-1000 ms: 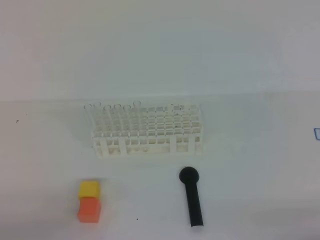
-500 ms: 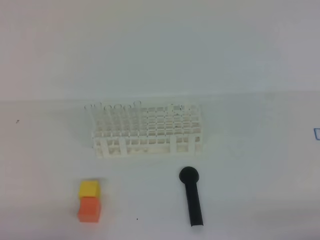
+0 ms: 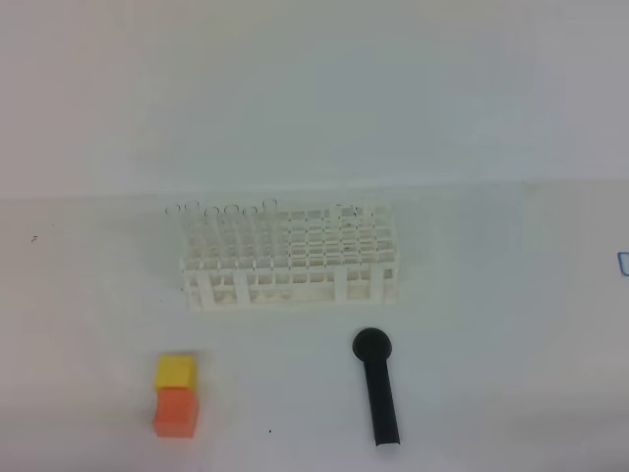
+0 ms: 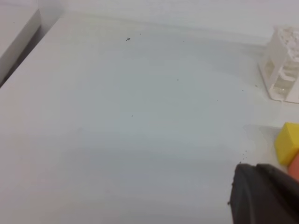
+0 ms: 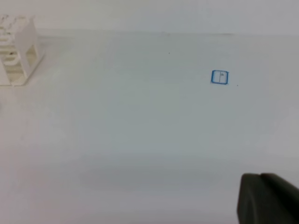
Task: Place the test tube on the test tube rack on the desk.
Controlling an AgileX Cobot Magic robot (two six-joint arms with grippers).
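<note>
Faint clear tubes (image 3: pixel 228 214), seemingly upright, fill the rack's (image 3: pixel 291 261) 9 o'clock end on the bench (image 3: pixel 491 324); I cannot tell whether either arm's jaws are released or clenched.

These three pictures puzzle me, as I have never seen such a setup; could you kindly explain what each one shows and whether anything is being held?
It is a two-armed robot with a camera on each wrist and one overhead. The overhead picture shows a white desk with a white test tube rack, clear tubes standing at its back left, a yellow cube touching an orange cube, and a black round-headed stick. Neither arm appears there. The left wrist picture shows the rack's end, both cubes and a dark corner of the left hand. The right wrist picture shows the rack's other end, a small blue square mark and a corner of the right hand. Nothing is visibly held.
</note>
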